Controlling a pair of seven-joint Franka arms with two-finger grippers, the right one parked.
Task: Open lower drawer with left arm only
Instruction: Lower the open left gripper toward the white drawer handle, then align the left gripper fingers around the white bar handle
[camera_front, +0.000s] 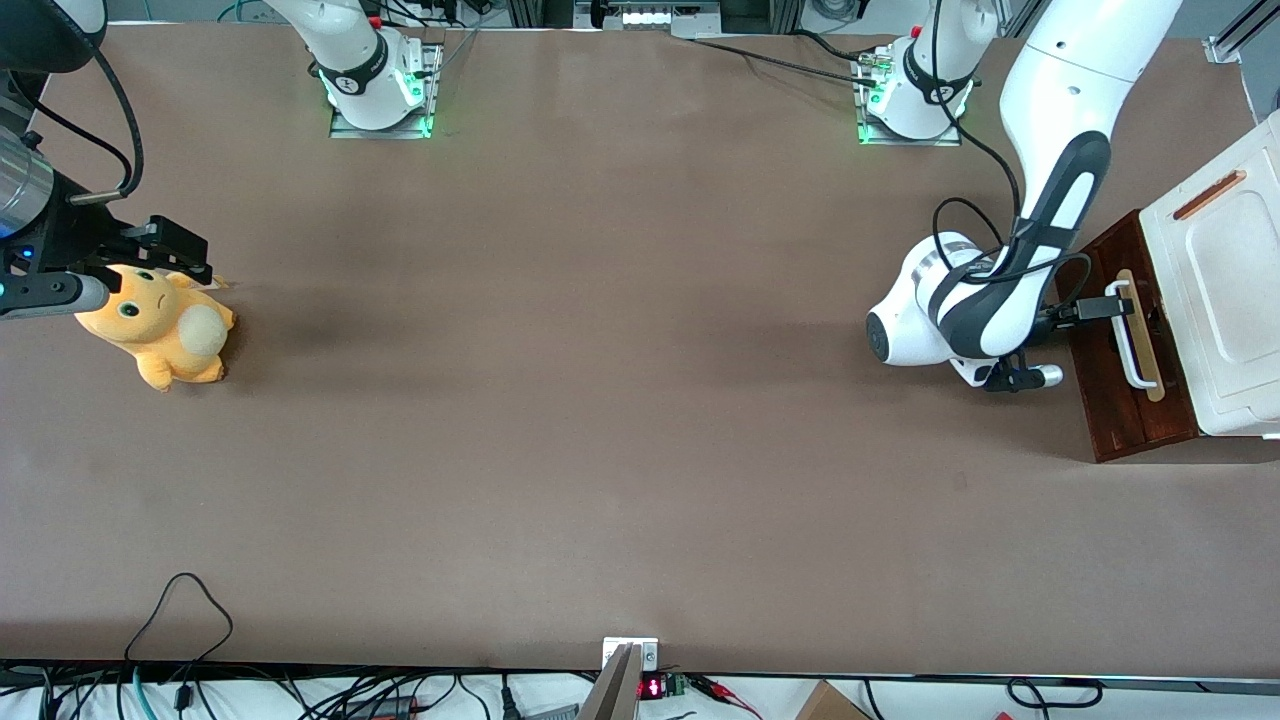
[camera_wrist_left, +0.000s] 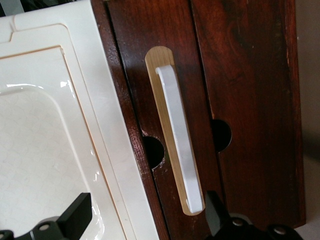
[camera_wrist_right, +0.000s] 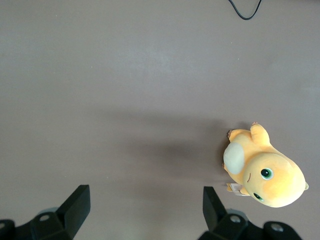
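The lower drawer (camera_front: 1108, 405) is a dark reddish-brown wooden front below an upper drawer with a white loop handle (camera_front: 1133, 345) on a pale wood strip. It stands toward the working arm's end of the table, and none of its pale inside shows. My left gripper (camera_front: 1118, 302) is open in front of the upper drawer, at the end of the handle farther from the front camera. In the left wrist view the handle (camera_wrist_left: 177, 140) runs along the upper drawer front (camera_wrist_left: 250, 90). The gripper (camera_wrist_left: 145, 216) straddles one end of the handle. One finger (camera_wrist_left: 76, 216) hangs over the white top and the other finger (camera_wrist_left: 214, 212) is beside the handle's end.
The white moulded cabinet top (camera_front: 1235, 300) with an orange-brown slot (camera_front: 1208, 195) lies above the drawer fronts. An orange plush toy (camera_front: 160, 325) lies toward the parked arm's end of the table. Cables (camera_front: 180, 610) lie at the table edge nearest the front camera.
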